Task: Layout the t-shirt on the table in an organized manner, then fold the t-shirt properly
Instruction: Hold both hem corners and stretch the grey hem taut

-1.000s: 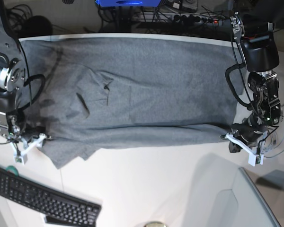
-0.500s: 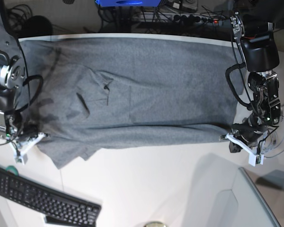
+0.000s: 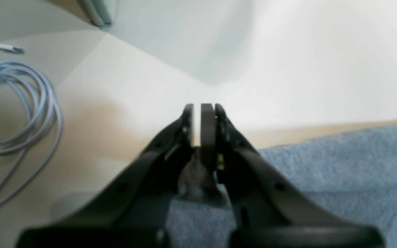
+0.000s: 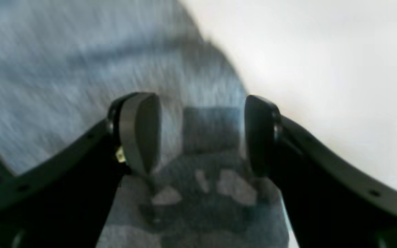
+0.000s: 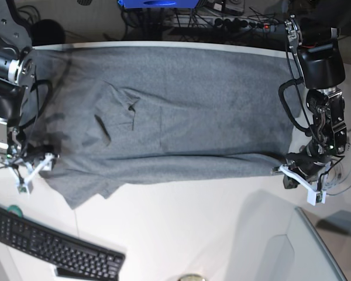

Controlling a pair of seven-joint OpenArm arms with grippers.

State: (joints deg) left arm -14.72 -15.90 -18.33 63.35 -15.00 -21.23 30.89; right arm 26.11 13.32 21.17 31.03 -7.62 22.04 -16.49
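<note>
My right gripper (image 5: pixel 34 171) has let go of the heather-grey soft fabric t-shirt (image 5: pixel 169 114): my jaws now gape over the cloth, and my right arm is still at that edge.

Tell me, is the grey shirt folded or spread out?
Mostly spread: the t-shirt lies flat across the table, with its near edge doubled over.

- The left gripper (image 3: pixel 201 115) reached out over the white tabletop (image 3: pixel 305 69), its black jaws nearly together, a thin slit between the tips.
- A bunched scrap of grey fabric sat pinched deep between the jaws.
- The grey t-shirt (image 3: pixel 339 165) lay lower right, its edge running up toward the right border.
- A coiled pale grey cable (image 3: pixel 19 110) rested far left, well apart from the gripper.
</note>
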